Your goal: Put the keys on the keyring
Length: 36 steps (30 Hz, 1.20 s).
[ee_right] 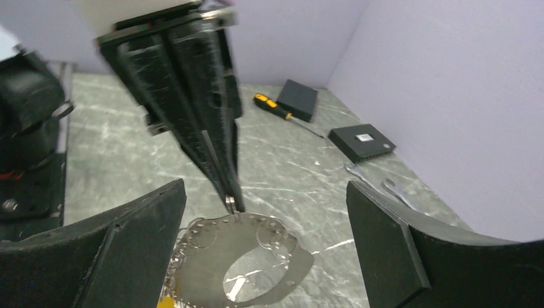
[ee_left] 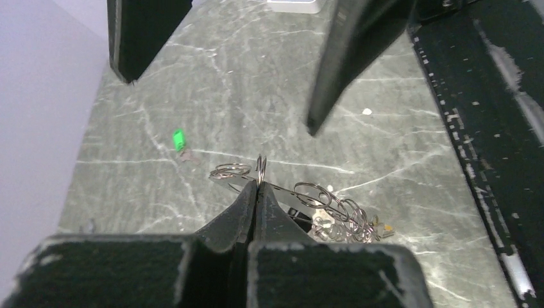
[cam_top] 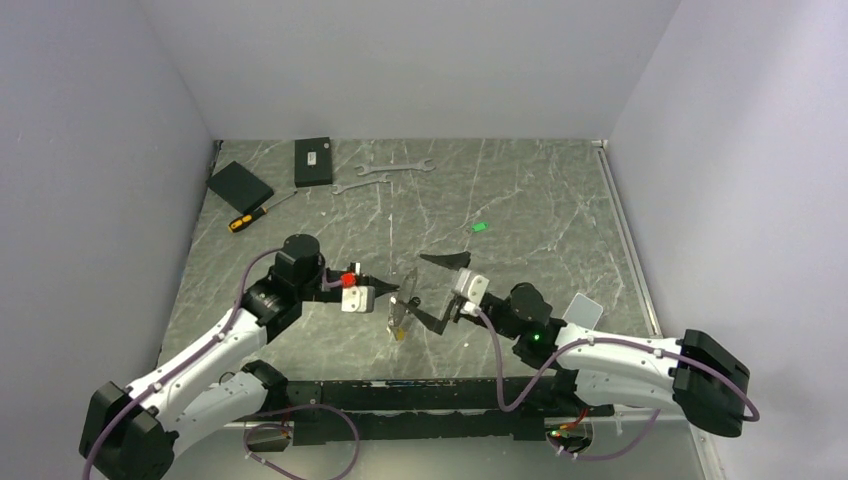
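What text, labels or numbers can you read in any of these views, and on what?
White label on the black box by the wrenches: there is print, but it is too small and blurred to read in either view.
Green tag: no text visible.
Wrenches, screwdriver: no legible markings.
Nothing else is readable.

Left jaws together, right jaws wide apart.
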Each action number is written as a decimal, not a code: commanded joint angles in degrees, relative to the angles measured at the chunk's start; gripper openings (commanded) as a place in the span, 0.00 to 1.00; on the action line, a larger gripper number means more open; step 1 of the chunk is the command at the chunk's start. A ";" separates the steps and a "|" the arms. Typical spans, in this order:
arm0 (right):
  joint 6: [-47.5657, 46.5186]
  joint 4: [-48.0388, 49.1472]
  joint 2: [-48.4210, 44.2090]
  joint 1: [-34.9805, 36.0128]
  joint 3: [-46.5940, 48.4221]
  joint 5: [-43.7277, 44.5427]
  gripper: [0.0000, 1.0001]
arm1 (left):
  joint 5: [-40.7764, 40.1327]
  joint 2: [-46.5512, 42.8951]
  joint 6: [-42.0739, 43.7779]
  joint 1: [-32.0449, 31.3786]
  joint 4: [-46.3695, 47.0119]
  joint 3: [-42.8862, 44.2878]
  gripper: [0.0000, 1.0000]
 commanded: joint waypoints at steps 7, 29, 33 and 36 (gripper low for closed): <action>31.35 -37.76 5.67 -12.45 26.14 30.43 0.87 | -4.95 -4.90 7.56 -0.39 -1.01 -1.07 0.00; 54.09 -74.18 51.20 -35.49 61.17 24.18 0.43 | -6.77 -7.10 12.86 -5.90 -6.70 -1.44 0.00; 55.26 -74.32 53.36 -35.59 61.26 23.87 0.39 | -6.54 -6.90 12.81 -6.15 -6.80 -1.42 0.00; 55.57 -73.35 54.23 -35.70 60.35 23.81 0.38 | -6.48 -7.11 12.51 -6.36 -6.49 -1.66 0.00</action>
